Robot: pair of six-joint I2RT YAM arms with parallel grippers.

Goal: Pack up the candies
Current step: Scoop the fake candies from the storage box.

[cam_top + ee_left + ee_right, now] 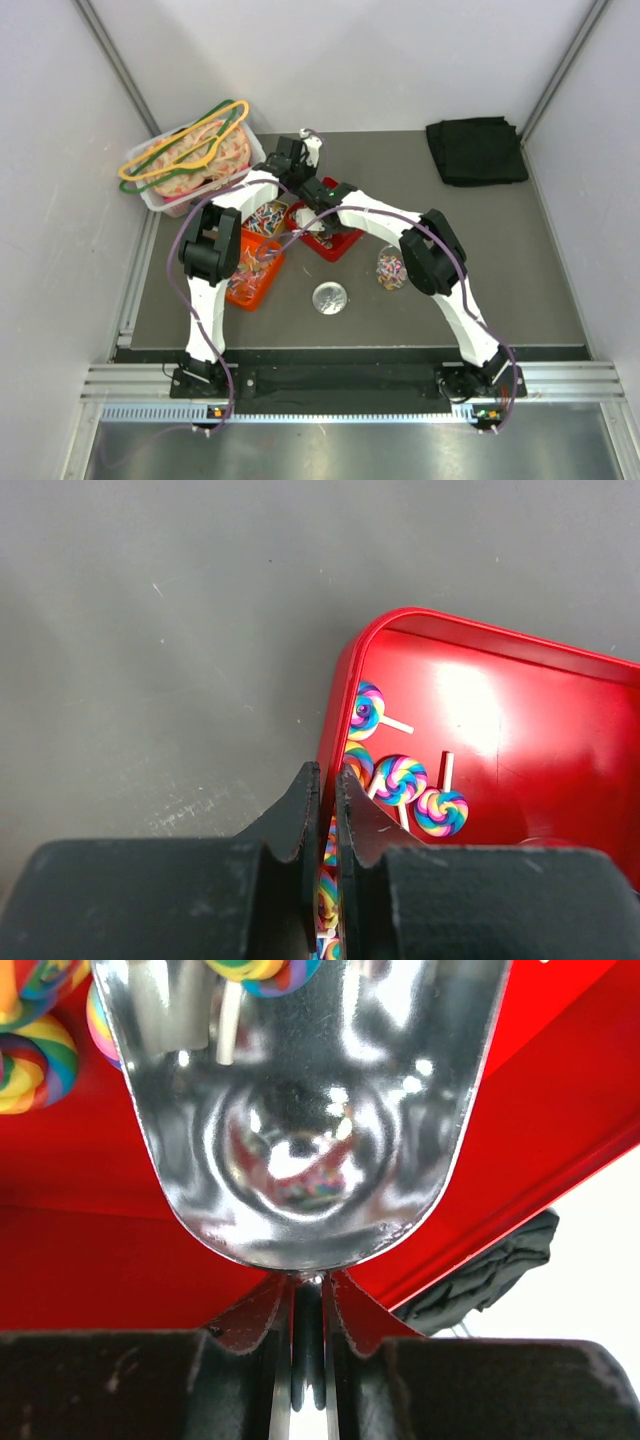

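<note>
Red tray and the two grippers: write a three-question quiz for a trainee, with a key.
1. True or false: the right gripper is shut on the handle of the metal scoop.
2. What does the left gripper pinch? A) the black cloth B) the wall of the red tray C) a hanger
3. Fill in: the candies in the red tray are swirled ____ on white sticks.
Key: 1 true; 2 B; 3 lollipops.

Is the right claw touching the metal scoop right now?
Touching. The right wrist view shows the right claw clamped on the scoop handle, over the red tray.
</note>
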